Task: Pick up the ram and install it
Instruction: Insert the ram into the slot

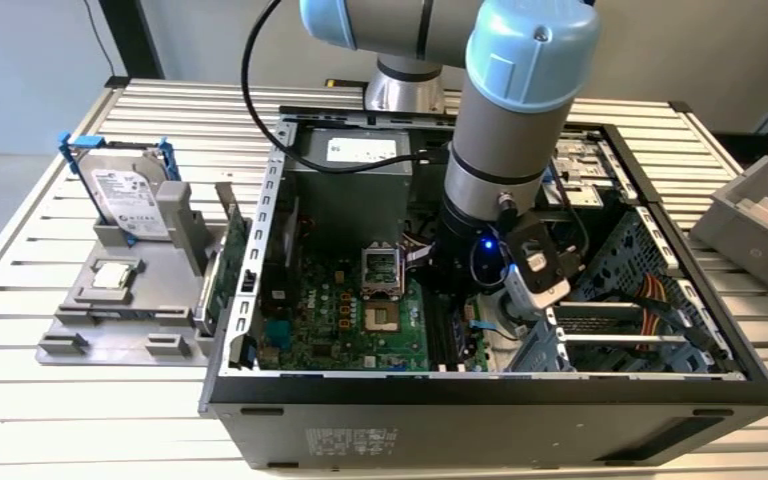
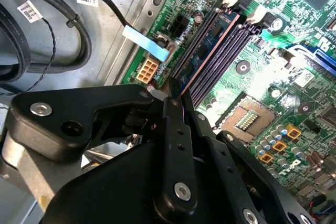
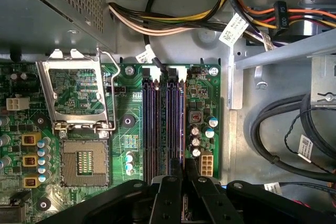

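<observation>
Ram [image 2: 210, 51]: we see a long, narrow dark-blue board standing on edge in one of the black motherboard slots [image 3: 152, 124], copper-toned strip along it.
Tool [image 2: 173, 95]: fingers clenched on the ram's near end, inside the open computer case [image 1: 491, 385].
Table [image 1: 37, 400]: slatted metal, carries the case.

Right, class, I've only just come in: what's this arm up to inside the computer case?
The arm has reached down into the open computer case, and its gripper is at the black memory slots on the green motherboard. The ram, a dark-blue stick, lies along one of those slots, with the gripper's closed fingertips at its near end. Whether it is fully seated cannot be told. In the exterior view, a hard drive stands on a holder beside the case, on the exterior view's left.
</observation>
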You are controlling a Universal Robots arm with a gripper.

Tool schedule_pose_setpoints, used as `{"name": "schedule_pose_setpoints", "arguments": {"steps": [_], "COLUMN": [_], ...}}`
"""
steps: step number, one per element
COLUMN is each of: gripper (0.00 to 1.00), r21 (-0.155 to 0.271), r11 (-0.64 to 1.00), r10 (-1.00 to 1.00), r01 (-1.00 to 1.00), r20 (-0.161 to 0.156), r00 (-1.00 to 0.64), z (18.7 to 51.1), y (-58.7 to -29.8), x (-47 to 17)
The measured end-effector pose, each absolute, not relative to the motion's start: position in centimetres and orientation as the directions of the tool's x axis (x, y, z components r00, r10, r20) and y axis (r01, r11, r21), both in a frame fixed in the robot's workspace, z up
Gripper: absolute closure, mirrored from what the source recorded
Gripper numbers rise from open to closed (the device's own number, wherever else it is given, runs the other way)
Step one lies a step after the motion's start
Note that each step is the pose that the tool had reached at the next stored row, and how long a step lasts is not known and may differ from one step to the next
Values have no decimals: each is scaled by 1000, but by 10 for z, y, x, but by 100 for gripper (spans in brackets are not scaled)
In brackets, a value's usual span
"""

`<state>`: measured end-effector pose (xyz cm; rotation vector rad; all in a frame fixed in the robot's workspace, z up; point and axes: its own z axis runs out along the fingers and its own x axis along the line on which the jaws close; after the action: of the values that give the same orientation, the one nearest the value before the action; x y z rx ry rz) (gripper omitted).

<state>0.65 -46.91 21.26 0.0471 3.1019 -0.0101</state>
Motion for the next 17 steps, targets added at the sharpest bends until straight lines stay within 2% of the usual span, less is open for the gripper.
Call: {"name": "schedule_pose_setpoints", "arguments": {"steps": [17], "gripper": [100], "r21": [-5], "r11": [1000], "r10": [30], "r01": [31], "r20": [-39], "r00": [-999], "z": [204], "y": [-469], "x": [7]}}
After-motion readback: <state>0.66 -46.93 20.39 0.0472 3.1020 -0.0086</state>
